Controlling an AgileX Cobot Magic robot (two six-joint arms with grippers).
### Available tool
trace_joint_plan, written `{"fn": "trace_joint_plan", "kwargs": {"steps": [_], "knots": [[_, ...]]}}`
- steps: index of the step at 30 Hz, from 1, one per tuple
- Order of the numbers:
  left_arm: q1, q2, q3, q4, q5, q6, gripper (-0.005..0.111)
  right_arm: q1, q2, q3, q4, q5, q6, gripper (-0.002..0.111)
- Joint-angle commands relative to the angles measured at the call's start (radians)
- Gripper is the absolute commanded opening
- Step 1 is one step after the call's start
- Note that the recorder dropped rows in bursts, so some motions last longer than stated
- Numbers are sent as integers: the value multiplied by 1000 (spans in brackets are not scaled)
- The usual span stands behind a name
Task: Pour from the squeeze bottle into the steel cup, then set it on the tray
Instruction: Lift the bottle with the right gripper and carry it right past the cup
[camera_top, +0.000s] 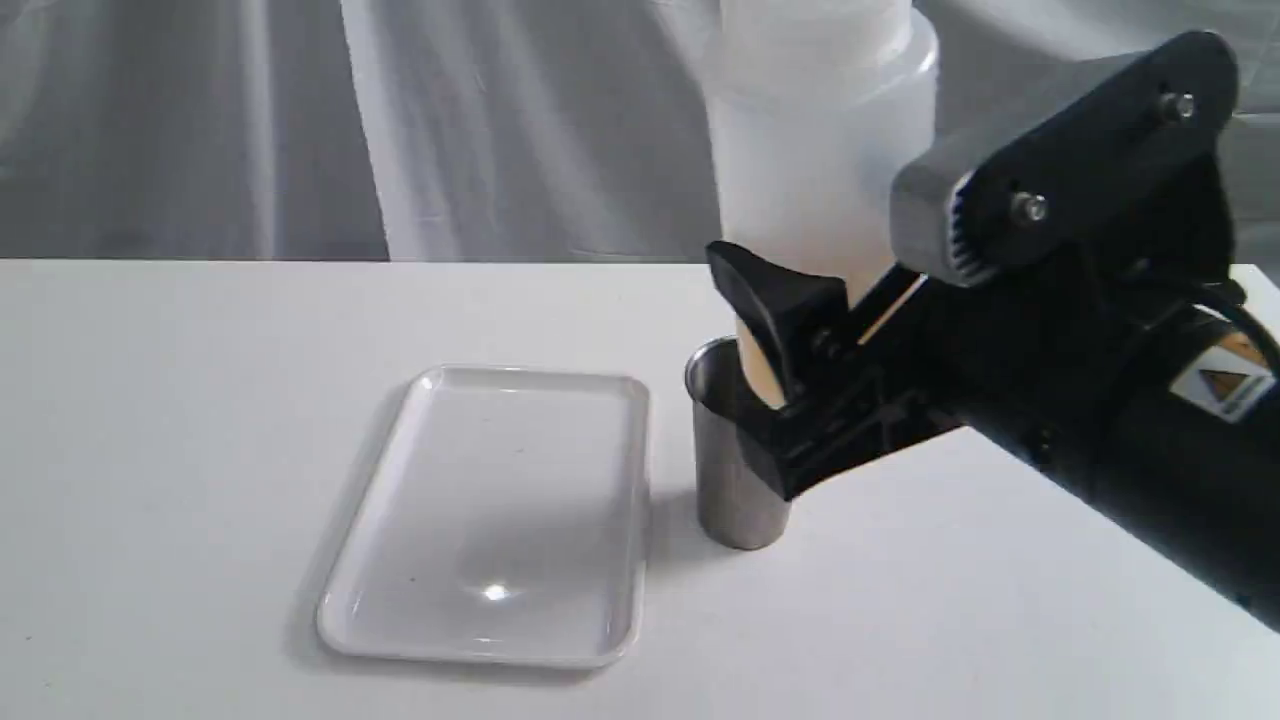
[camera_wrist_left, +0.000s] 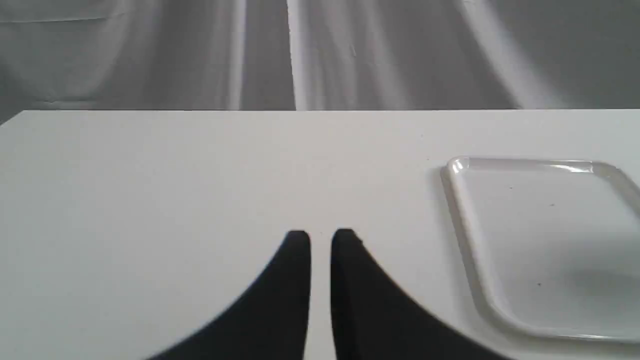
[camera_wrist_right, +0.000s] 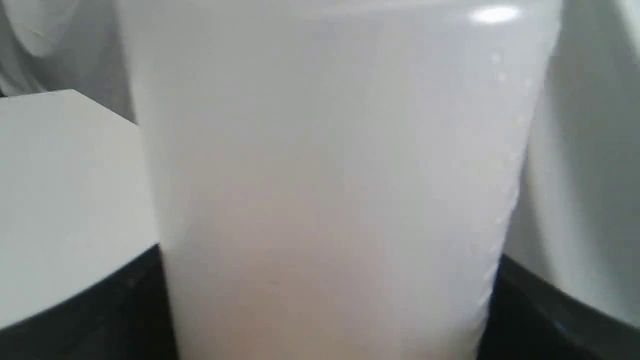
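The right gripper of a two-armed robot is clamping the lower part of a translucent frosted-white plastic squeeze bottle, its black fingers pressing in on both sides of the body. The bottle is standing upright in the air above a plain white table, with amber liquid showing through near its base. Its top is running out of the exterior view, so the nozzle is not showing. The bottle's lower end is overlapping the rolled rim of a brushed stainless-steel cup; whether the two are touching cannot be told.

The cup is standing upright on the table, just beside the right-hand long edge of a flat glossy white rectangular plastic tray, with a narrow strip of table showing between them. The tray is lying bare, a light glinting off its surface.

A white sticker with an orange and black triangle is showing on the right arm's black casing; its writing is too small to read.

The left gripper is hanging over bare table beside the tray, its two black fingers drawn nearly together with only a thin slit between them, gripping nothing. A grey draped cloth is hanging behind the table.
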Motion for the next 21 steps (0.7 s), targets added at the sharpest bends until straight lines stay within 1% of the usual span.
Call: {"fn": "trace_joint_plan", "kwargs": {"steps": [1,4,7,12,16,21], "knots": [[-2,-3,4,0,-7,-3,8,-10,-50,26,88,-46,-177,0],[-2,-3,4,0,-7,-5,8,-10,-83,52,104,-46,-195,0],[-2,-3,4,0,-7,-5,8,-10,-112,57,174,-46,-228,0],[-2,-3,4,0,-7,-5,8,-10,-163,58,161,-56,-221,0],[-2,-3,4,0,-7,-1,8,-10,-213,58,69,-53,-112,0],[-2,-3,4,0,-7,-1,8,-13,-263,58,-124,6,113,0]]}}
